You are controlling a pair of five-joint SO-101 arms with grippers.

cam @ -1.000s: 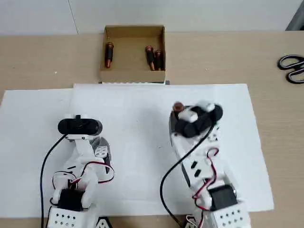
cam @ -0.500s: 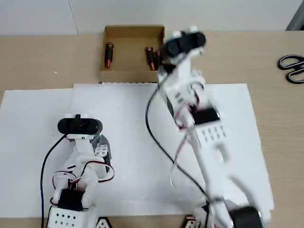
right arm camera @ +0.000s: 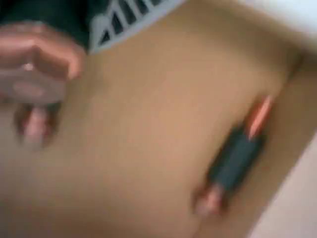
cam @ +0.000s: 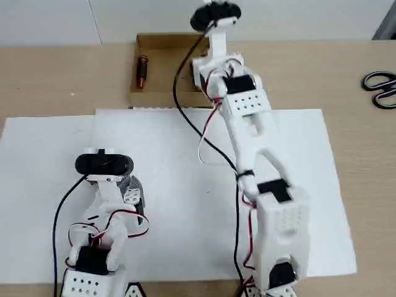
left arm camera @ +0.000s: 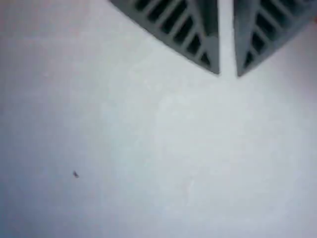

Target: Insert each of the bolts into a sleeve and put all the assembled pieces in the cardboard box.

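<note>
Cardboard box (cam: pixel 164 68) has assembled pieces (cam: pixel 142 70); right pincer (right arm camera: pixel 59 54) above, seemingly clamped on another piece (right arm camera: pixel 32 69), drop pending; left pincer (left arm camera: pixel 227 54) near-shut, empty.

Nothing can be read in these views. There is no legible text, label, number or sign on the cardboard box (cam: pixel 154 98) at the far side, and none on the white paper sheet (cam: pixel 154 142) in the near part of the table.
</note>
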